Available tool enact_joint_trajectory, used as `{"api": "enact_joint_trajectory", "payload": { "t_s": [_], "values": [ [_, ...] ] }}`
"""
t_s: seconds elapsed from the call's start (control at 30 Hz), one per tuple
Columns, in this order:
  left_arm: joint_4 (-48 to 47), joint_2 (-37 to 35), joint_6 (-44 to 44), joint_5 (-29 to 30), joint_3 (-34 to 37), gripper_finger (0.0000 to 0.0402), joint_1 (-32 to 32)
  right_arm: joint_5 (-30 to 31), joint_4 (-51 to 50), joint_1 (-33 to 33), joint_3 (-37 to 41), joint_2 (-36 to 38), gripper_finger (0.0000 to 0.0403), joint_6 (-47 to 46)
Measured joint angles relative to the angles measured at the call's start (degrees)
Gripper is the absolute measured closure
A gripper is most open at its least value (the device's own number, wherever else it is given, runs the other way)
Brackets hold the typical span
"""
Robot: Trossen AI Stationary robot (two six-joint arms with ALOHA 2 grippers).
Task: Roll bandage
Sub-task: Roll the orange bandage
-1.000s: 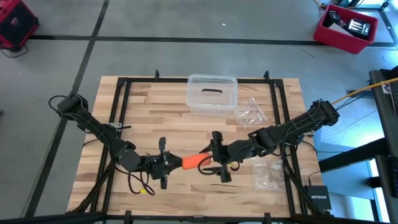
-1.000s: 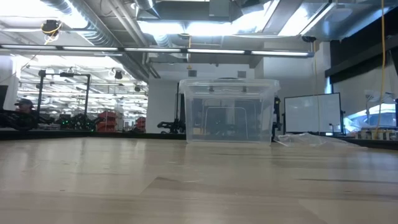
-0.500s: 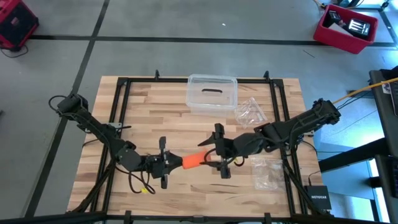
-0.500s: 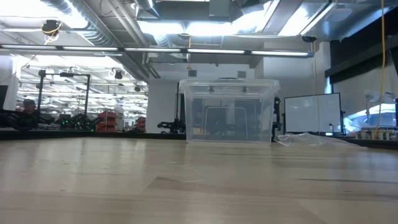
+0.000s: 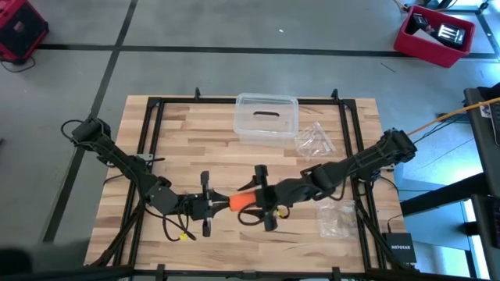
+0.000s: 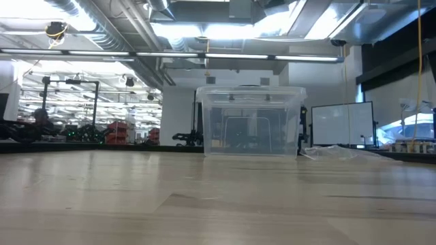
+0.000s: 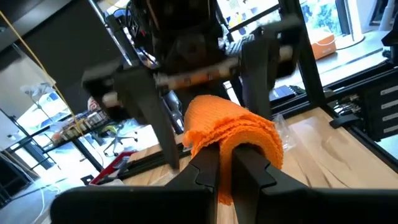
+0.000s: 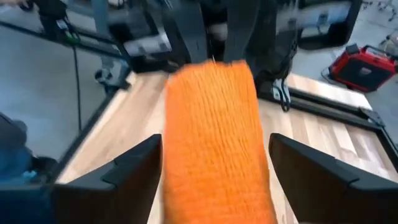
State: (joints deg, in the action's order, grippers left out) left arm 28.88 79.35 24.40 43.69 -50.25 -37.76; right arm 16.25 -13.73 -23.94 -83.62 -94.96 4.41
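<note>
I have the bandage (image 5: 241,201) hanging between my two arms over the near middle of the table (image 5: 180,133), and what matters next is how it lies to each claw. The left claw (image 5: 212,205) is pinched shut on the bandage's left end; in the left wrist view its fingers (image 7: 249,165) sit tight together with the orange fabric humped over them in a loose, rounded fold. From there the strip runs rightward and slightly away from me, so its long axis points straight into the right claw (image 5: 263,198), whose jaws stand wide apart with the band lying between them, one jaw to each side of it. From the right wrist view I cannot say for sure that either right finger (image 8: 124,180) touches the cloth; it looks like a gap on both sides. So the left arm holds the strip and the right is just at its free end, placed to close across its width. The fabric is soft, bright orange and finely ribbed like crepe gauze; I judge it will sag and crumple unless kept taut. A clear plastic box (image 5: 266,117) stands well behind, with crinkled clear bags (image 5: 316,140) to its right, both apart from the work.
</note>
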Motion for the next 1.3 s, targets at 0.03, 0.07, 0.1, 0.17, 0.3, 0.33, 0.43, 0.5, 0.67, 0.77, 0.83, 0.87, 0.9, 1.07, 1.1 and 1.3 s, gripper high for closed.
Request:
{"api": "enact_joint_trajectory", "payload": {
  "t_s": [0.03,0.07,0.1,0.17,0.3,0.33,0.43,0.5,0.67,0.77,0.83,0.87,0.9,1.07,1.1,1.3],
  "values": [
    [0.0,0.0,0.0,0.0,0.0,0.0386,0.0,-0.3,-0.2,0.0,0.0,-0.3,0.0107,0.1],
    [0.0,0.0,0.0,0.0,0.0,0.0386,0.0,-0.7,0.0,0.2,0.0,-0.6,0.0107,0.2],
    [0.0,0.0,-0.1,0.0,0.0,0.0386,0.0,-0.8,0.2,0.5,0.0,-0.6,0.0107,0.4],
    [0.2,0.0,-0.3,0.1,0.0,0.0386,0.0,-0.8,0.0,0.5,0.0,-0.9,0.0107,0.4],
    [0.2,0.0,-0.4,0.0,0.0,0.0386,0.0,0.0,-0.9,0.5,0.0,-1.1,0.0107,0.7],
    [0.2,0.0,-0.4,0.0,0.0,0.0386,0.0,0.6,-0.7,0.5,0.0,-1.1,0.0107,1.0],
    [0.2,0.0,-0.4,0.0,0.0,0.0386,0.1,1.2,0.1,0.3,0.0,-1.0,0.0107,2.1],
    [0.1,0.0,-0.6,0.0,0.0,0.0386,0.3,1.9,0.5,0.3,0.0,-0.9,0.0107,2.8],
    [0.1,0.0,-1.8,0.2,0.0,0.0386,0.6,3.5,1.1,0.3,0.0,-0.9,0.0107,5.1],
    [0.2,0.0,-3.0,0.0,0.0,0.0386,1.0,2.9,3.1,-0.2,0.0,-0.9,0.0107,6.9],
    [0.2,0.0,-3.5,0.0,0.0,0.0386,1.1,4.7,3.6,-0.6,0.0,-0.9,0.0107,9.6],
    [0.2,0.0,-3.5,0.0,0.0,0.0386,1.1,6.2,3.7,-0.6,0.0,-0.9,0.0107,10.3],
    [0.1,0.0,-3.4,0.2,0.0,0.0386,1.1,7.4,3.7,-0.7,0.0,-0.9,0.0107,10.8],
    [0.0,0.0,-3.4,0.4,0.0,0.0386,1.1,8.0,3.4,-0.9,0.0,-0.9,0.0107,12.4],
    [0.0,0.0,-3.3,0.2,0.0,0.0386,1.1,6.9,3.6,-0.9,0.0,-0.9,0.0107,12.6],
    [-0.1,0.0,-2.7,0.4,0.0,0.0386,1.0,10.1,3.3,-0.8,0.0,-0.9,0.0107,13.6]
  ]
}}
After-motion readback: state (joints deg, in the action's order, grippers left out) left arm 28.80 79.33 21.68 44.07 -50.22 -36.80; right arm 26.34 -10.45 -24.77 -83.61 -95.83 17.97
